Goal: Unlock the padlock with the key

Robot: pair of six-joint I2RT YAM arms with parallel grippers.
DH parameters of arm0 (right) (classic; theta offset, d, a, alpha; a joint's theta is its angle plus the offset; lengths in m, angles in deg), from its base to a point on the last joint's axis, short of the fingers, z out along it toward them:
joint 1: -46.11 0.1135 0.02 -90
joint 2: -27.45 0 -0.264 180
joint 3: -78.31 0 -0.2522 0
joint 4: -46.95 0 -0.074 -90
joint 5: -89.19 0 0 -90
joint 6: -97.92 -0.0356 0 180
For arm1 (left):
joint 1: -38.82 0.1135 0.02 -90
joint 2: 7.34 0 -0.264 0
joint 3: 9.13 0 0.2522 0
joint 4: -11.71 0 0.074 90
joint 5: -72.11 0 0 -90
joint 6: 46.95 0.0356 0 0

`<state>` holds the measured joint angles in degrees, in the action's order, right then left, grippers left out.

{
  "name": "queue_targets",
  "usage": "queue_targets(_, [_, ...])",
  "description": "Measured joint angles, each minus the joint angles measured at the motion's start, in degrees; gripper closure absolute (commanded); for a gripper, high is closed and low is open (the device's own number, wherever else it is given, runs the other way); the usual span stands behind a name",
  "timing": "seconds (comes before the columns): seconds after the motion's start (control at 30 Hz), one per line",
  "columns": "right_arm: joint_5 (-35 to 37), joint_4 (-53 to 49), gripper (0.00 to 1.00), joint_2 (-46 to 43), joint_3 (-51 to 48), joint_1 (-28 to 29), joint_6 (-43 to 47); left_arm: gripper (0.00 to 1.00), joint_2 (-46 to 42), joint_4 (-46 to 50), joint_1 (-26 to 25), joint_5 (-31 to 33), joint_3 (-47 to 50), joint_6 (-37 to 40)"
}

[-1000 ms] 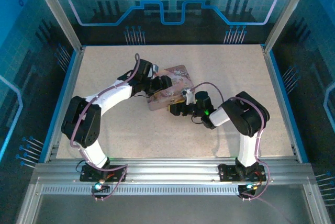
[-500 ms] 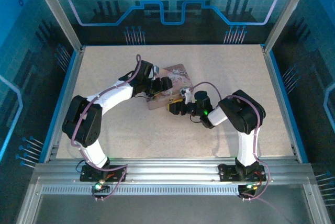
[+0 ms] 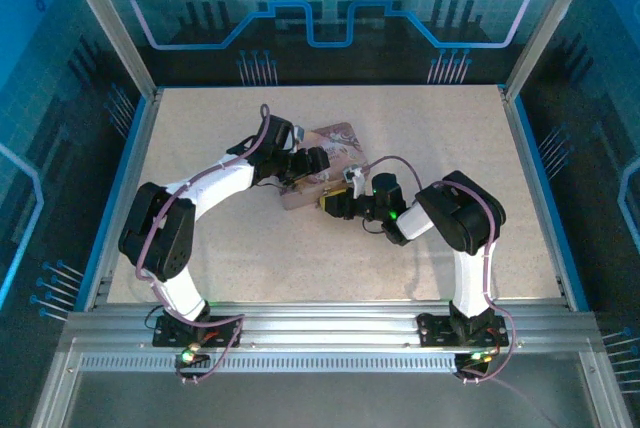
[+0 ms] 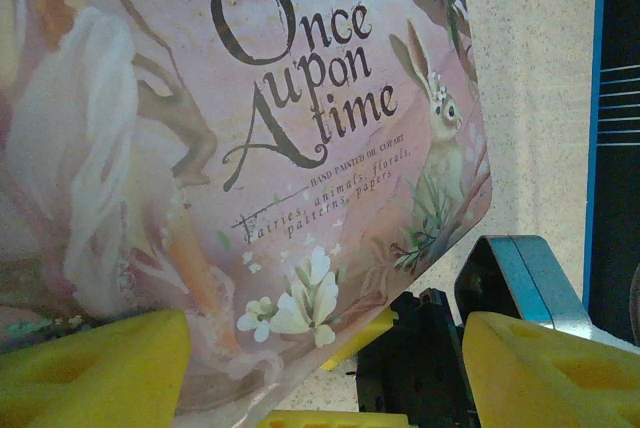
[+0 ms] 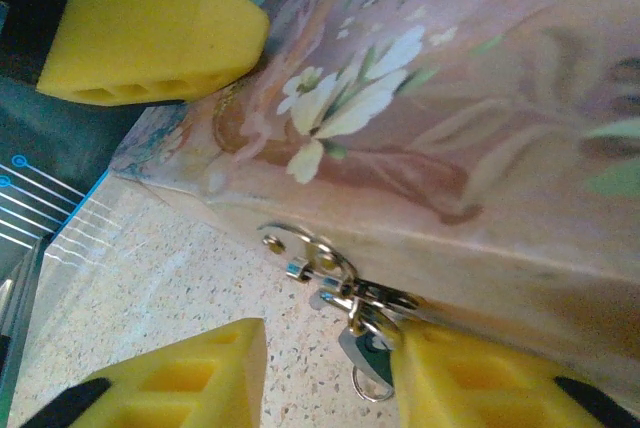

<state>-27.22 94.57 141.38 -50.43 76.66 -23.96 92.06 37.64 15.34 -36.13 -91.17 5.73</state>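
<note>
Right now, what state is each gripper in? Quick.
Left gripper: open, astride a corner of the pink picture-printed rectangular tin.
Right gripper: open, around the tiny silver metal padlock, not gripping it.

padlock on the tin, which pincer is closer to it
Right. The right pincer has the padlock between its fingers; the left pincer is farther off, at the tin's corner.

speckled beige table (image 3: 420,248), pink printed tin (image 3: 330,153) lying on it
</note>
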Motion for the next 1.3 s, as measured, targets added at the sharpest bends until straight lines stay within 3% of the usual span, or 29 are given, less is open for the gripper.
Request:
queue_targets(0.6, [0.9, -1.4, 0.92, 0.1, 0.0, -0.7, -0.7, 0.26, -0.1, 0.0, 0.0, 0.4, 0.2, 0.0])
queue_targets(1.3, [1.0, 2.0, 0.97, 0.1, -2.5, -1.8, -4.9, 0.26, -2.0, -3.5, -0.1, 0.9, 3.5, 0.0])
